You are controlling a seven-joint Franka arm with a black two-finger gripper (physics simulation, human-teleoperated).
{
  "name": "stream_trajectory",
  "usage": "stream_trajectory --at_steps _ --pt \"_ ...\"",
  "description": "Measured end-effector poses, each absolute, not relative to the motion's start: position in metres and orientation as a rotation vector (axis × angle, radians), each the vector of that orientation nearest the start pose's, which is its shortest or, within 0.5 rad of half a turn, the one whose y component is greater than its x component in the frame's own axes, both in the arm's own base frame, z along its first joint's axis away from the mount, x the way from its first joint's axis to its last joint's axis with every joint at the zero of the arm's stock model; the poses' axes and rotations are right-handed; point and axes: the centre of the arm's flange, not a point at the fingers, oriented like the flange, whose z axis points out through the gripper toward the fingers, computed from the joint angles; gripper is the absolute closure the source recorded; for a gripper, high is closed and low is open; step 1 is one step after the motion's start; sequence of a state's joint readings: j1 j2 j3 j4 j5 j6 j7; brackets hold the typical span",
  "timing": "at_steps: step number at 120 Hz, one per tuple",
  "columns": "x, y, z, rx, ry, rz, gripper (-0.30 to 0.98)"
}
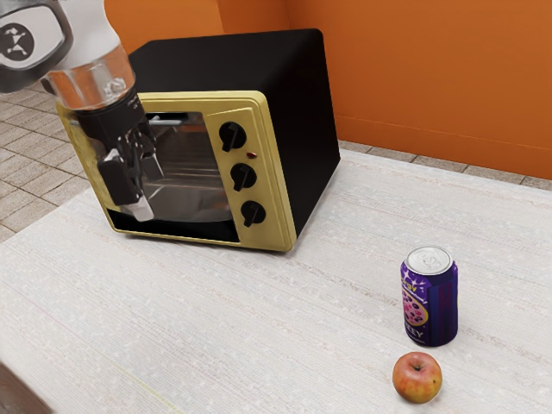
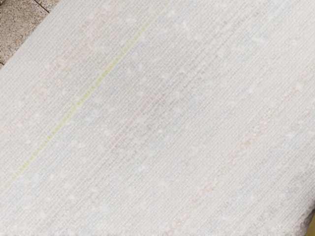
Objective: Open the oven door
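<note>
In the exterior view the black gripper (image 1: 147,191) hangs in front of the oven's glass door (image 1: 190,172), toward the exterior view's left side of it. Its two fingers stand apart, with nothing seen between them. The door looks upright in the yellow front frame of the black oven (image 1: 297,129), and the hand and arm cover part of it. Near the door's top edge a thin bar (image 1: 169,120) is visible. In the wrist view a small bit of the yellow oven front (image 2: 310,229) shows at a corner.
Three black knobs sit on the oven's front panel (image 1: 274,194). A purple can (image 1: 429,297) and a red-yellow apple (image 1: 417,378) stand on the white table (image 1: 259,328), away from the oven. Beyond the table edge in the wrist view lies tiled floor (image 2: 19,24).
</note>
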State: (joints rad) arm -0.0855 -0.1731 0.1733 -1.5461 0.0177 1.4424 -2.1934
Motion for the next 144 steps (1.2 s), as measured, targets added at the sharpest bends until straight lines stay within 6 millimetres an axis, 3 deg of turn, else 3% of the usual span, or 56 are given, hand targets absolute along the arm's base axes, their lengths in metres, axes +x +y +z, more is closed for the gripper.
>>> stream_trajectory --at_steps 30,49,70,80,122,144 --pt "0.491 0.039 0.706 1.258 2.804 0.053 0.00" --pt "0.535 0.068 0.721 1.134 2.813 0.225 0.00" --pt "0.552 0.101 0.738 1.028 2.782 0.331 0.00" --pt "0.560 0.116 0.733 1.022 2.783 0.352 0.00" --pt "0.570 0.156 0.727 1.100 2.720 0.433 0.00" --pt "0.557 0.166 0.742 1.138 2.664 0.474 0.00"
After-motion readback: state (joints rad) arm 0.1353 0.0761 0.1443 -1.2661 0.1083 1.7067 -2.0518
